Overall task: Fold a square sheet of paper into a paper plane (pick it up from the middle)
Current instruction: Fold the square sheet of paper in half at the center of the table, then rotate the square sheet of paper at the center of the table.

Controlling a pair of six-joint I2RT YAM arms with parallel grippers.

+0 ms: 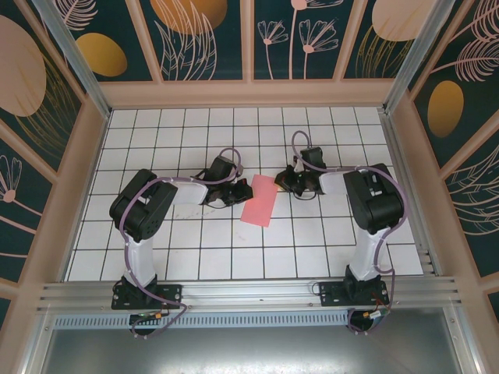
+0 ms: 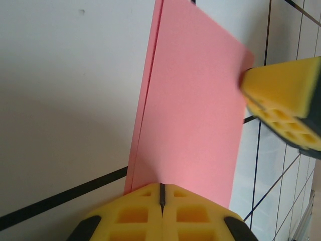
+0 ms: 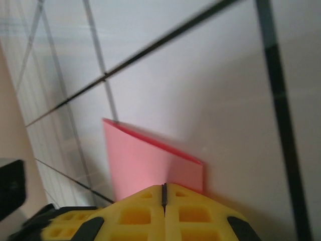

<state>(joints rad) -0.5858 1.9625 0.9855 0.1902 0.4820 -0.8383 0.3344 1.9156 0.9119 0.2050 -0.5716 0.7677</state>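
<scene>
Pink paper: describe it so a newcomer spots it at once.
On the white gridded table, look at the centre. The pink paper sits there, a folded rectangle with the left gripper and right gripper shut on opposite edges. Nothing else on the tiles is pink.

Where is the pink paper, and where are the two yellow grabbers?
pink paper (image 1: 260, 200): top view, middle of the folded sheet.
left gripper (image 2: 161, 188): left wrist view, seam between its shut yellow fingertips.
right gripper (image 3: 164, 190): right wrist view, seam between its shut yellow fingertips.
</scene>
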